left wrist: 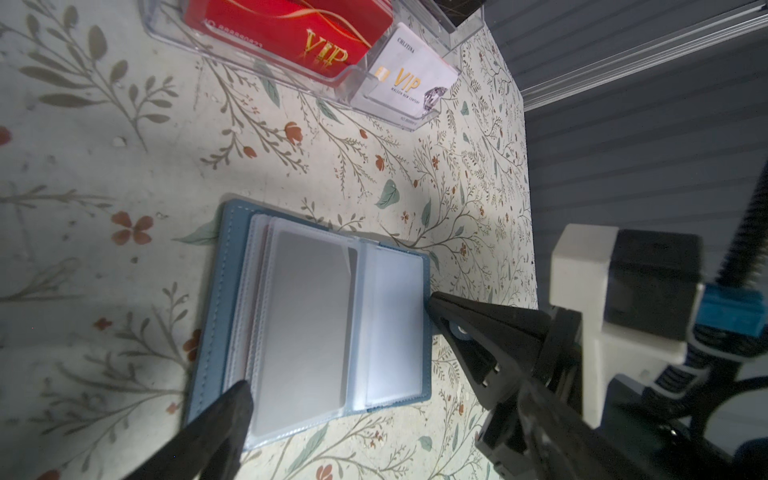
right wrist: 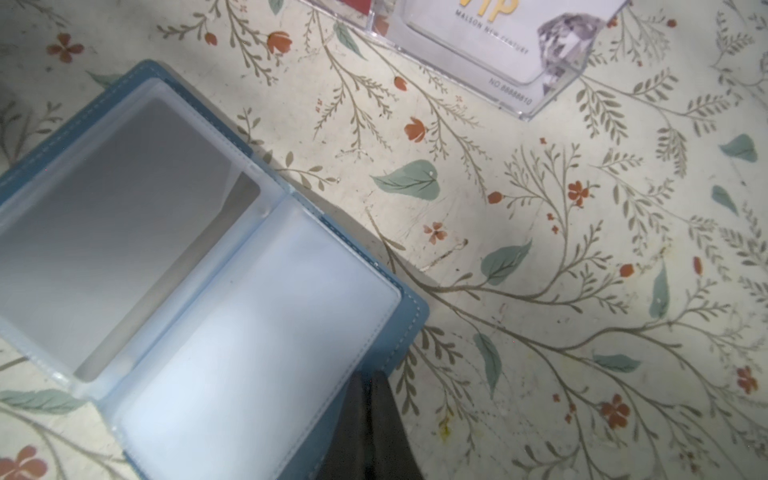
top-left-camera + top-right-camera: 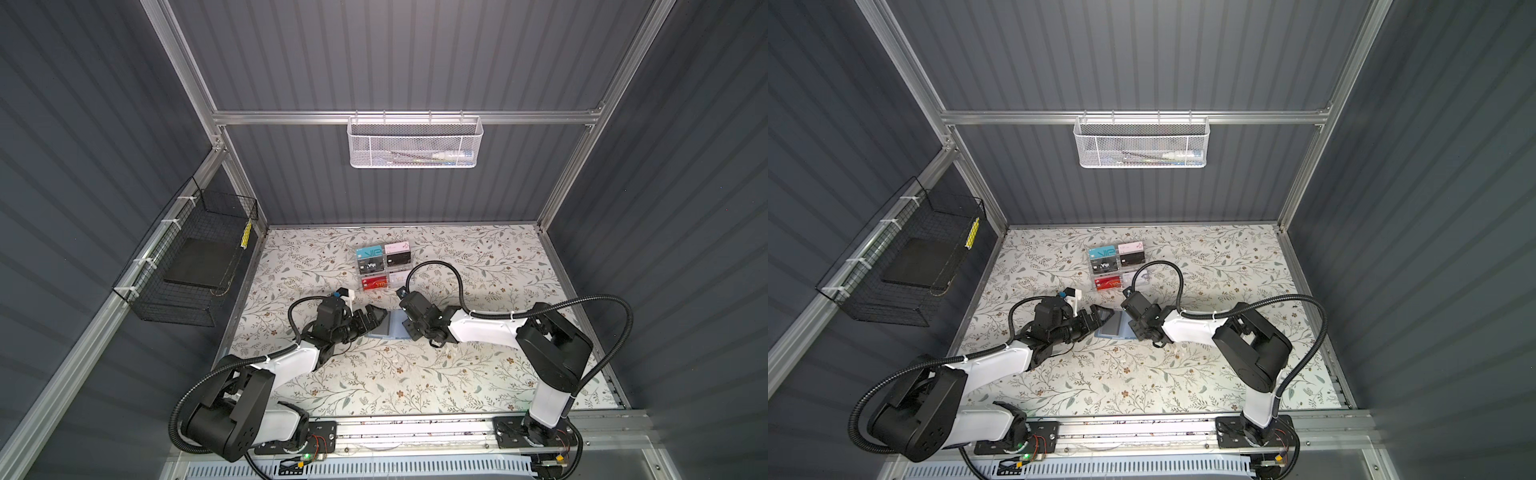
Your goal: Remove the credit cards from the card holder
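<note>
In both top views the card holder point(image 3: 392, 326) lies open near the middle of the tabletop point(image 3: 478, 374), with a clear rack point(image 3: 399, 279) just beyond it toward the far edge. An arm swinging wide could knock that rack, whose teal card point(image 3: 370, 252) reads "VIP" and whose black card point(image 3: 371, 268) reads "Vip". In the left wrist view the left tool point(image 1: 336, 343) hangs with its jaws wide apart, one on each side of the card holder, gripping nothing. A grey credit card point(image 1: 307, 324) shows through a frosted sleeve point(image 1: 268, 291), with no writing legible on it. Closing from here would likely pinch the stack of sleeves or the cover rather than the card alone, and a pull would then lift or drag the card holder. In the rack a red card point(image 1: 291, 29) says "VIP" in gold, and a white card point(image 1: 409, 79) says "CHLITINA" and "VIP". In the right wrist view the right tool point(image 2: 370, 399) has its jaws together, and its tip appears to press the cover's edge on the half with the empty sleeve. So narrow a hold may slip, letting the card holder slide or fold. The white card here shows "NEW CENTURY" and "NO.88888810".
</note>
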Robot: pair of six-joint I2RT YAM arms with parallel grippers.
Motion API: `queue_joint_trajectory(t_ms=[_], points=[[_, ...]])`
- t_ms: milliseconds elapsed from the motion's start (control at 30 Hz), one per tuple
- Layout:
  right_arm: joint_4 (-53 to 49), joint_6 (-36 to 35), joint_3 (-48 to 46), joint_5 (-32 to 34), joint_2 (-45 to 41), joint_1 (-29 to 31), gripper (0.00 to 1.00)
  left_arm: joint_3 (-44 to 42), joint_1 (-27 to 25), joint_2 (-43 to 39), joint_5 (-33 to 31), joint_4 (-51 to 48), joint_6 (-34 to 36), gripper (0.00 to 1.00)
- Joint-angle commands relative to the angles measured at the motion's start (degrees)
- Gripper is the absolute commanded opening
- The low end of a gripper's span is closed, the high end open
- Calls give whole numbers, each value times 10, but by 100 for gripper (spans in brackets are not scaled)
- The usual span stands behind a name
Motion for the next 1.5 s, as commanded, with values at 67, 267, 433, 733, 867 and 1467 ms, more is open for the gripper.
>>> queue_joint_trajectory(t_ms=[67, 267, 433, 733, 867, 1467], points=[[-43, -33, 32, -3, 32, -3, 10, -2, 5, -19, -8, -14, -5, 100], [-33, -29, 34, -3, 30, -25, 12, 1, 7, -13, -5, -13, -10, 100], [-27, -34, 38, -3, 25, -39, 12, 2, 7, -5, -2, -7, -15, 100], [-32, -28, 44, -28, 15, -43, 26, 5, 7, 16, 14, 10, -19, 100], [-29, -12, 32, -36, -13, -43, 32, 6, 7, 22, 15, 20, -23, 100], [-89, 104, 3, -55, -140, -65, 99, -15, 7, 62, 39, 130, -87, 100]])
